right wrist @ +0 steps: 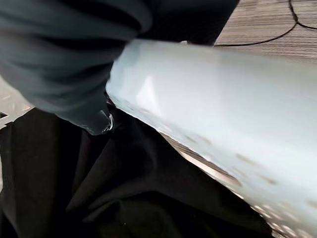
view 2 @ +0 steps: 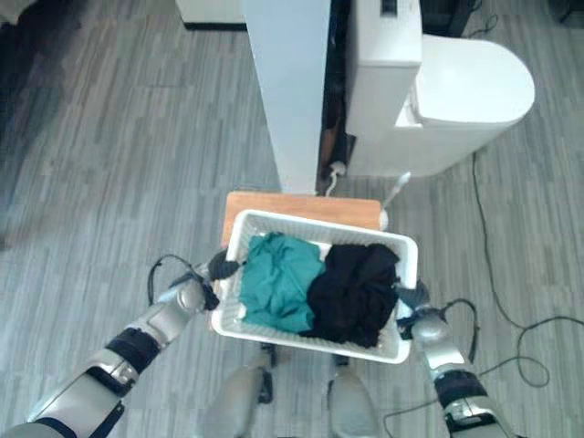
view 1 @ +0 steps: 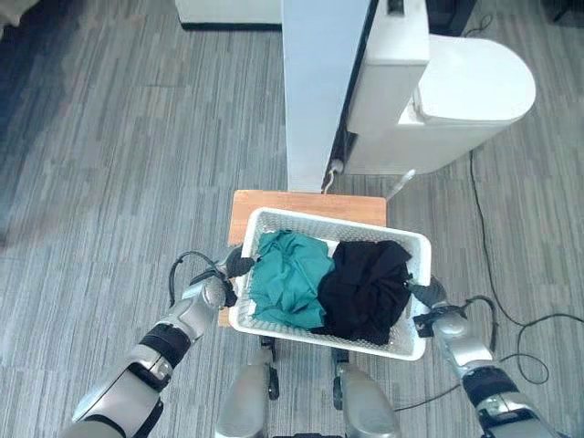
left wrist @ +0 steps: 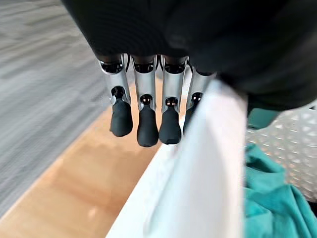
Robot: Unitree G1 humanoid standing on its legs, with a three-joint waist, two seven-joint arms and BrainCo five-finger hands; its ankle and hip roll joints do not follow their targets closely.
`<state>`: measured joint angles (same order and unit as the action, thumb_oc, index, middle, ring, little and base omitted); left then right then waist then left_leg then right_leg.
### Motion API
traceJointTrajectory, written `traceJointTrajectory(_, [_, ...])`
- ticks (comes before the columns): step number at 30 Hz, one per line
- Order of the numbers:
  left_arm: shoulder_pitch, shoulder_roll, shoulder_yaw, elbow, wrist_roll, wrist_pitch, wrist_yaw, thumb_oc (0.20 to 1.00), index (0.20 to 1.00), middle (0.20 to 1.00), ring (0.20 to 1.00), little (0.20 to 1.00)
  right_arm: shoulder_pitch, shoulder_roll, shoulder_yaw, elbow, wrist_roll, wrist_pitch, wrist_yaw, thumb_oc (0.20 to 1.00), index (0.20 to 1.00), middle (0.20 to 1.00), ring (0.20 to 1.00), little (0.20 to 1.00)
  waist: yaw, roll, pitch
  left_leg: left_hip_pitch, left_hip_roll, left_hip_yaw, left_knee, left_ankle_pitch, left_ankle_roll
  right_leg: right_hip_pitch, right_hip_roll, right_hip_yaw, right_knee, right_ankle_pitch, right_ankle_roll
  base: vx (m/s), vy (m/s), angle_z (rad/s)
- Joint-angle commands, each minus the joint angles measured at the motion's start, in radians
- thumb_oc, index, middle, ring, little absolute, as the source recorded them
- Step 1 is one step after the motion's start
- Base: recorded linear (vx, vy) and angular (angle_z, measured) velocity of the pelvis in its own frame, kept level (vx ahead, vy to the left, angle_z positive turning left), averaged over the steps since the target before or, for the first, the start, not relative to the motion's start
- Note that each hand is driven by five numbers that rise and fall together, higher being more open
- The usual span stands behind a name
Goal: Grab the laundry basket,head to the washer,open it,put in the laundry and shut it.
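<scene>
A white perforated laundry basket (view 1: 339, 220) is held up in my hands above a small wooden stool (view 1: 306, 204). It holds a teal garment (view 1: 290, 274) on the left and a black garment (view 1: 367, 287) on the right. My left hand (view 1: 228, 271) is at the basket's left rim (left wrist: 198, 173). Its fingers (left wrist: 148, 119) hang straight down outside the wall, above the wooden top (left wrist: 74, 188). My right hand (view 1: 427, 297) is against the right rim (right wrist: 223, 109). Its dark cover (right wrist: 64, 59) lies over the black cloth (right wrist: 124, 188) and hides the fingers.
A tall pale panel (view 1: 319, 82) and a white rounded toilet (view 1: 447, 91) stand right behind the stool. Grey plank flooring (view 1: 109, 164) stretches to the left and to the far right.
</scene>
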<state>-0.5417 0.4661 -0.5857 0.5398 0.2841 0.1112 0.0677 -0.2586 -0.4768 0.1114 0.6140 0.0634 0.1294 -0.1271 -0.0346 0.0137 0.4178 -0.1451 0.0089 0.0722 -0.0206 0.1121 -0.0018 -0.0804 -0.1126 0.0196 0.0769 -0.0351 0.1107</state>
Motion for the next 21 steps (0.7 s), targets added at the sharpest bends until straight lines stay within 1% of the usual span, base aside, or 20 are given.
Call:
traceJointTrajectory(1, [-0.007, -0.001, -0.006, -0.014, 0.043, -0.068, -0.014, 0.200, 0.200, 0.200, 0.200, 0.200, 0.043, -0.114, -0.044, -0.030, -0.033, -0.033, 0.002, 0.200, 0.200, 0.200, 0.200, 0.200, -0.003, -0.042, -0.146, -0.033, -0.008, -0.036, 0.153, -0.192, -0.003, -0.102, -0.089, -0.022, 0.022, 0.099, 0.069, -0.01, 0.145, -0.06])
traceJointTrajectory(2, [-0.005, 0.001, 0.000, -0.011, 0.037, -0.072, -0.017, 0.200, 0.200, 0.200, 0.200, 0.200, 0.044, -0.133, -0.066, -0.018, -0.028, -0.032, 0.000, 0.200, 0.200, 0.200, 0.200, 0.200, -0.012, -0.044, -0.153, -0.022, -0.015, -0.032, 0.147, -0.197, 0.001, -0.107, -0.095, -0.016, 0.022, 0.118, 0.077, -0.08, 0.116, -0.17])
traceJointTrajectory(3, [-0.008, 0.007, 0.006, 0.000, 0.027, -0.074, -0.023, 0.200, 0.200, 0.200, 0.200, 0.200, 0.028, -0.168, -0.088, 0.003, -0.024, -0.027, 0.001, 0.200, 0.200, 0.200, 0.200, 0.200, -0.018, -0.046, -0.156, -0.014, -0.024, -0.008, 0.149, -0.202, 0.005, -0.125, -0.110, -0.009, 0.015, 0.172, 0.102, -0.08, 0.117, -0.28])
traceJointTrajectory(4, [-0.009, 0.006, 0.007, 0.001, 0.027, -0.075, -0.023, 0.200, 0.200, 0.200, 0.200, 0.200, 0.026, -0.169, -0.087, 0.003, -0.023, -0.027, 0.001, 0.200, 0.200, 0.200, 0.200, 0.200, -0.016, -0.046, -0.154, -0.014, -0.024, -0.005, 0.150, -0.203, 0.006, -0.125, -0.110, -0.006, 0.013, 0.176, 0.104, -0.12, 0.100, -0.34])
traceJointTrajectory(5, [-0.013, 0.012, 0.007, 0.005, 0.026, -0.073, -0.023, 0.200, 0.200, 0.200, 0.200, 0.200, 0.011, -0.183, -0.093, 0.012, -0.015, -0.029, -0.005, 0.200, 0.200, 0.200, 0.200, 0.200, -0.013, -0.041, -0.153, -0.018, -0.019, 0.008, 0.158, -0.201, 0.009, -0.132, -0.110, -0.021, 0.020, 0.168, 0.105, -0.18, 0.108, -0.43])
traceJointTrajectory(6, [-0.015, 0.034, 0.010, 0.006, 0.021, -0.068, -0.025, 0.200, 0.200, 0.200, 0.200, 0.200, -0.010, -0.205, -0.104, 0.031, 0.009, -0.039, -0.007, 0.200, 0.200, 0.200, 0.200, 0.200, 0.001, -0.023, -0.152, -0.019, 0.002, 0.047, 0.163, -0.194, 0.016, -0.129, -0.109, -0.089, 0.101, 0.118, 0.092, -0.22, 0.164, -0.57])
traceJointTrajectory(8, [-0.014, 0.056, 0.006, 0.013, 0.017, -0.067, -0.029, 0.200, 0.200, 0.200, 0.200, 0.200, -0.028, -0.211, -0.101, 0.068, 0.041, -0.045, -0.005, 0.200, 0.200, 0.200, 0.200, 0.200, 0.024, -0.005, -0.166, -0.010, 0.020, 0.092, 0.160, -0.180, 0.028, -0.104, -0.117, -0.178, 0.232, 0.056, 0.076, -0.20, 0.170, -1.00])
traceJointTrajectory(9, [-0.007, 0.071, 0.011, 0.017, 0.015, -0.067, -0.030, 0.200, 0.200, 0.200, 0.200, 0.200, -0.038, -0.213, -0.091, 0.079, 0.045, -0.046, 0.001, 0.200, 0.200, 0.200, 0.200, 0.200, 0.037, -0.002, -0.178, -0.008, 0.025, 0.120, 0.155, -0.167, 0.036, -0.080, -0.119, -0.215, 0.291, 0.031, 0.071, -0.13, 0.094, -1.12])
traceJointTrajectory(10, [-0.006, 0.072, 0.012, 0.016, 0.015, -0.067, -0.030, 0.200, 0.200, 0.200, 0.200, 0.200, -0.040, -0.213, -0.089, 0.080, 0.045, -0.046, 0.001, 0.200, 0.200, 0.200, 0.200, 0.200, 0.038, -0.002, -0.177, -0.008, 0.026, 0.123, 0.153, -0.163, 0.036, -0.082, -0.119, -0.213, 0.292, 0.034, 0.070, -0.16, 0.128, -0.99])
traceJointTrajectory(11, [0.034, 0.098, 0.035, 0.017, 0.005, -0.063, -0.037, 0.200, 0.200, 0.200, 0.200, 0.200, -0.046, -0.212, -0.079, 0.087, 0.053, -0.046, 0.024, 0.200, 0.200, 0.200, 0.200, 0.200, 0.061, 0.001, -0.207, 0.002, 0.028, 0.169, 0.140, -0.155, 0.050, -0.025, -0.125, -0.249, 0.361, -0.004, 0.061, -0.17, 0.096, -0.82])
traceJointTrajectory(13, [0.080, 0.119, 0.059, 0.022, -0.017, -0.063, -0.035, 0.200, 0.200, 0.200, 0.200, 0.200, -0.059, -0.211, -0.070, 0.120, 0.074, -0.048, 0.040, 0.200, 0.200, 0.200, 0.200, 0.200, 0.087, -0.006, -0.246, 0.001, 0.026, 0.219, 0.117, -0.134, 0.061, 0.038, -0.129, -0.258, 0.417, 0.003, 0.067, -0.21, 0.059, -0.87])
traceJointTrajectory(14, [0.102, 0.125, 0.066, 0.027, -0.028, -0.064, -0.032, 0.200, 0.200, 0.200, 0.200, 0.200, -0.068, -0.213, -0.060, 0.136, 0.084, -0.050, 0.043, 0.200, 0.200, 0.200, 0.200, 0.200, 0.101, -0.014, -0.263, -0.009, 0.025, 0.246, 0.109, -0.119, 0.061, 0.074, -0.131, -0.252, 0.413, 0.014, 0.072, -0.13, -0.002, -1.24])
traceJointTrajectory(15, [0.104, 0.126, 0.067, 0.027, -0.028, -0.064, -0.032, 0.200, 0.200, 0.200, 0.200, 0.200, -0.070, -0.212, -0.057, 0.138, 0.085, -0.051, 0.043, 0.200, 0.200, 0.200, 0.200, 0.200, 0.105, -0.015, -0.264, -0.005, 0.025, 0.251, 0.107, -0.119, 0.061, 0.074, -0.131, -0.247, 0.411, 0.015, 0.073, -0.16, -0.037, -1.40])
traceJointTrajectory(16, [0.128, 0.131, 0.079, 0.039, -0.042, -0.065, -0.028, 0.200, 0.200, 0.200, 0.200, 0.200, -0.087, -0.211, -0.049, 0.166, 0.096, -0.052, 0.046, 0.200, 0.200, 0.200, 0.200, 0.200, 0.120, -0.026, -0.282, -0.018, 0.027, 0.280, 0.099, -0.107, 0.060, 0.116, -0.137, -0.245, 0.402, 0.025, 0.081, -0.19, -0.099, -1.29])
traceJointTrajectory(17, [0.153, 0.129, 0.093, 0.057, -0.063, -0.065, -0.027, 0.200, 0.200, 0.200, 0.200, 0.200, -0.112, -0.207, -0.034, 0.196, 0.099, -0.049, 0.054, 0.200, 0.200, 0.200, 0.200, 0.200, 0.141, -0.046, -0.308, -0.035, 0.021, 0.295, 0.076, -0.109, 0.049, 0.163, -0.148, -0.231, 0.379, 0.046, 0.105, -0.29, -0.163, -1.04])
traceJointTrajectory(18, [0.165, 0.127, 0.104, 0.072, -0.074, -0.066, -0.022, 0.200, 0.200, 0.200, 0.200, 0.200, -0.132, -0.209, -0.020, 0.210, 0.103, -0.049, 0.058, 0.200, 0.200, 0.200, 0.200, 0.200, 0.153, -0.054, -0.315, -0.047, 0.033, 0.317, 0.065, -0.089, 0.041, 0.183, -0.145, -0.221, 0.353, 0.059, 0.109, -0.20, -0.136, -1.13])
traceJointTrajectory(19, [0.165, 0.127, 0.105, 0.072, -0.074, -0.067, -0.022, 0.200, 0.200, 0.200, 0.200, 0.200, -0.132, -0.209, -0.020, 0.211, 0.103, -0.049, 0.058, 0.200, 0.200, 0.200, 0.200, 0.200, 0.153, -0.054, -0.315, -0.046, 0.033, 0.318, 0.065, -0.089, 0.040, 0.183, -0.145, -0.220, 0.352, 0.059, 0.109, -0.20, -0.162, -1.18])
traceJointTrajectory(20, [0.164, 0.119, 0.110, 0.091, -0.082, -0.067, -0.017, 0.200, 0.200, 0.200, 0.200, 0.200, -0.151, -0.210, -0.006, 0.228, 0.110, -0.049, 0.060, 0.200, 0.200, 0.200, 0.200, 0.200, 0.159, -0.062, -0.318, -0.071, 0.054, 0.336, 0.071, -0.071, 0.029, 0.206, -0.128, -0.214, 0.315, 0.030, 0.104, -0.23, -0.200, -1.12])
traceJointTrajectory(21, [0.169, 0.115, 0.115, 0.100, -0.092, -0.070, -0.015, 0.200, 0.200, 0.200, 0.200, 0.200, -0.165, -0.204, 0.007, 0.231, 0.120, -0.051, 0.061, 0.200, 0.200, 0.200, 0.200, 0.200, 0.160, -0.065, -0.314, -0.087, 0.079, 0.348, 0.073, -0.049, 0.015, 0.201, -0.117, -0.207, 0.286, -0.005, 0.096, -0.32, -0.280, -0.93])
